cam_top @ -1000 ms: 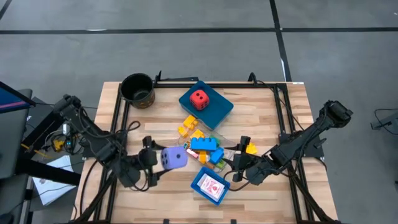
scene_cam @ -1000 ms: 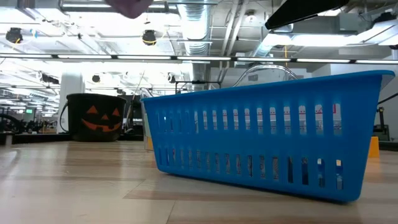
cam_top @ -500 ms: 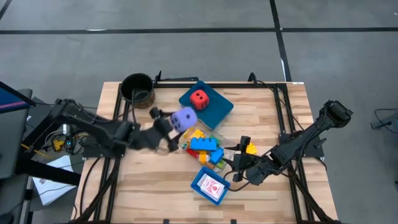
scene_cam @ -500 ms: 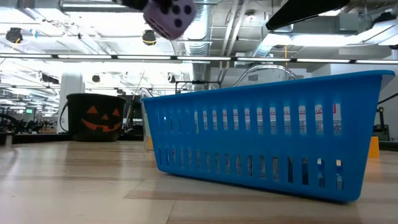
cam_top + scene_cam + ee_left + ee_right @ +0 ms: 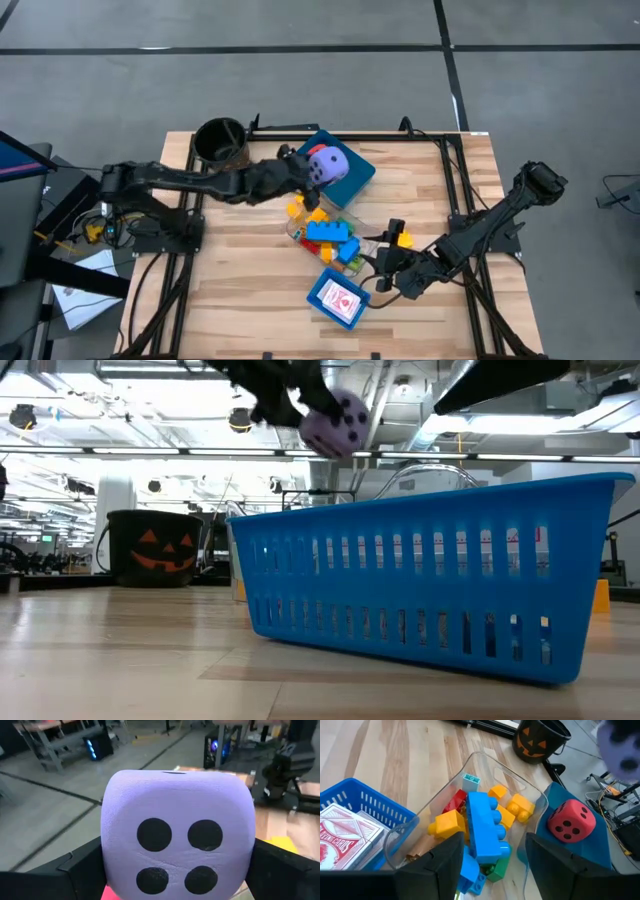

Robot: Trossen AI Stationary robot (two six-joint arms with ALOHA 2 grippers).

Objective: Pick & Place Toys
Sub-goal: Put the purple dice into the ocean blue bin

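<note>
I run the rig remotely; this is the view at hand. The left gripper (image 5: 305, 170) is closed wide on the lavender die (image 5: 327, 165), one dark finger (image 5: 82, 870) on each flank, and holds it in the air above the blue tray (image 5: 352, 178) that lies near the table's far edge. In the low view the lavender die (image 5: 335, 422) hangs clear above the rim of a nearer blue tray (image 5: 430, 590). The red die (image 5: 571, 821) rests in the far tray, under and beside the raised die.

The right gripper (image 5: 388, 268) waits well above the table towards the near right, its fingers (image 5: 432, 862) standing about half apart with nothing between them. Directly ahead of it stands a clear plastic container (image 5: 485, 775), open at the top, holding a long blue brick (image 5: 484, 826), yellow bricks (image 5: 446, 825), a red brick (image 5: 454, 801) and a green brick (image 5: 496, 869). Another yellow brick (image 5: 403, 240) sits on the bare table (image 5: 250, 300) beside the gripper.

The second blue tray (image 5: 336, 298) near the table's front edge carries white, red-printed cards (image 5: 342, 832). A dark round pot (image 5: 221, 145) with an orange pumpkin face stands at the far left corner.
</note>
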